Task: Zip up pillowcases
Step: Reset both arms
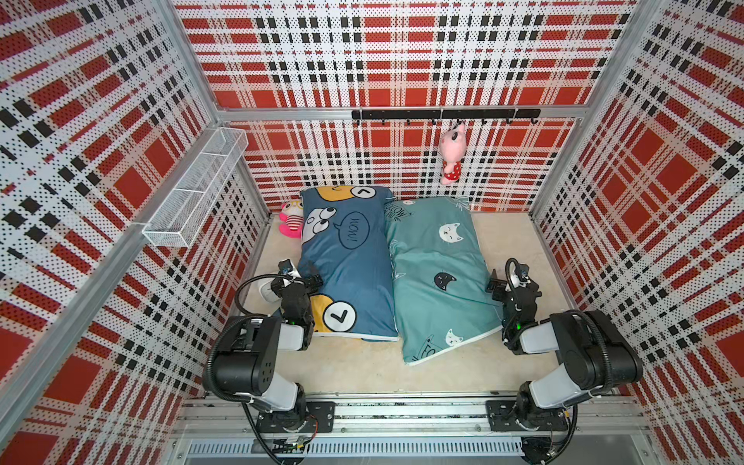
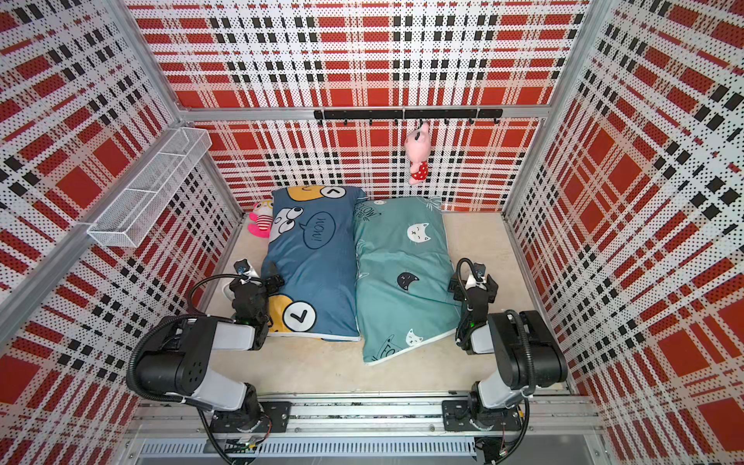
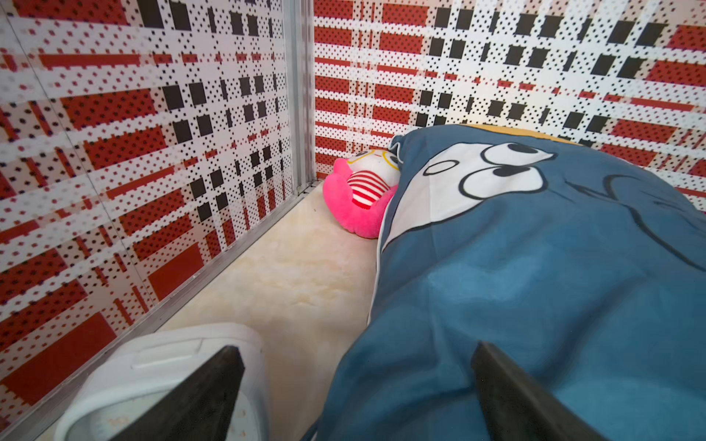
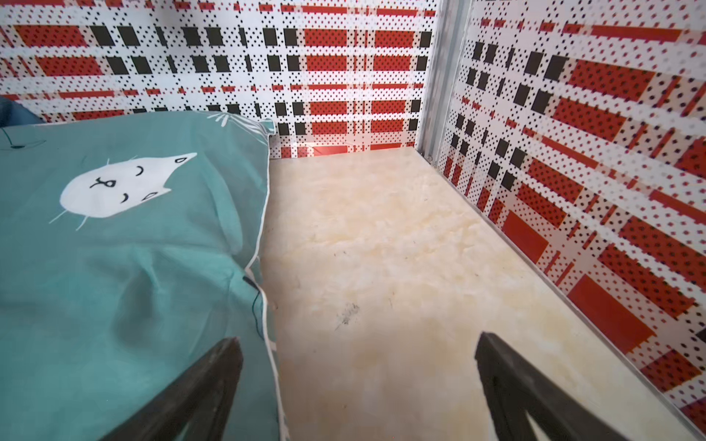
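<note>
Two pillowcases lie side by side on the beige floor in both top views: a dark blue one (image 1: pixel 346 257) (image 2: pixel 312 257) with cartoon faces, and a teal one (image 1: pixel 439 273) (image 2: pixel 402 265) with cat heads. My left gripper (image 1: pixel 310 280) (image 3: pixel 355 351) is open at the blue pillowcase's (image 3: pixel 535 267) left edge. One finger is over the fabric, the other over a white plastic object (image 3: pixel 164 366). My right gripper (image 1: pixel 497 282) (image 4: pixel 357 343) is open at the teal pillowcase's (image 4: pixel 114 248) white-piped right edge. One finger is over the fabric, the other over bare floor. Neither holds anything.
A pink striped plush toy (image 1: pixel 290 219) (image 3: pixel 359 198) sits in the back left corner against the blue pillowcase. Another pink plush (image 1: pixel 453 155) hangs from a black hook rail (image 1: pixel 402 114) on the back wall. A white wire basket (image 1: pixel 197 189) juts from the left wall. Plaid walls stand close on three sides.
</note>
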`<state>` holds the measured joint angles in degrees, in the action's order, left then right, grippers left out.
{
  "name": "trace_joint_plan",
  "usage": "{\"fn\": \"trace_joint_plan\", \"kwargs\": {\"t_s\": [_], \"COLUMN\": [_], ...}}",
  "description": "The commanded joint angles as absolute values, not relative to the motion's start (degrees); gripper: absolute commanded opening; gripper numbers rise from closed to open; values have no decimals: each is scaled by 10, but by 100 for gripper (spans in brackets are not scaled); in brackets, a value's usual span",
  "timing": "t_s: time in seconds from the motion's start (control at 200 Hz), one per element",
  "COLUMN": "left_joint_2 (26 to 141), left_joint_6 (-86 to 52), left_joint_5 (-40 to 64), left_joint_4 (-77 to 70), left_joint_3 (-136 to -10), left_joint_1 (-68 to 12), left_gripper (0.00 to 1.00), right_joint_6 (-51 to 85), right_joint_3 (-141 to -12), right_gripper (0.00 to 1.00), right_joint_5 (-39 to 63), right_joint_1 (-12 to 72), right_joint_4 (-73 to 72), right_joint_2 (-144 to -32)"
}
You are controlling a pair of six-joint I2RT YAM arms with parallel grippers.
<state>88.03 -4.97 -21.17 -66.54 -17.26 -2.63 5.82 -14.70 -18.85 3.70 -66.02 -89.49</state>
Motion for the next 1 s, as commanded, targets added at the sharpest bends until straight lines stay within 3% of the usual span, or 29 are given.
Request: {"fn": "trace_joint_plan", "kwargs": {"t_s": [0.0, 0.07, 0.992], "left_joint_2": [890, 912, 906], "left_joint_6": [-30, -25, -28], "left_joint_5": [-196, -196, -199], "left_joint_4": [-757, -824, -810], "left_joint_3": [-137, -119, -120], "left_joint_1": [-22, -22, -23], "left_gripper": [98, 98, 98], "right_joint_6": [58, 59, 50], "right_joint_3": [-145, -143, -159], "right_gripper": [100, 100, 100], "right_joint_5": [-193, -197, -192], "right_joint_1": [33, 33, 39], "right_joint_4": [-707, -710, -684], "right_joint_2": [-900, -901, -903]}}
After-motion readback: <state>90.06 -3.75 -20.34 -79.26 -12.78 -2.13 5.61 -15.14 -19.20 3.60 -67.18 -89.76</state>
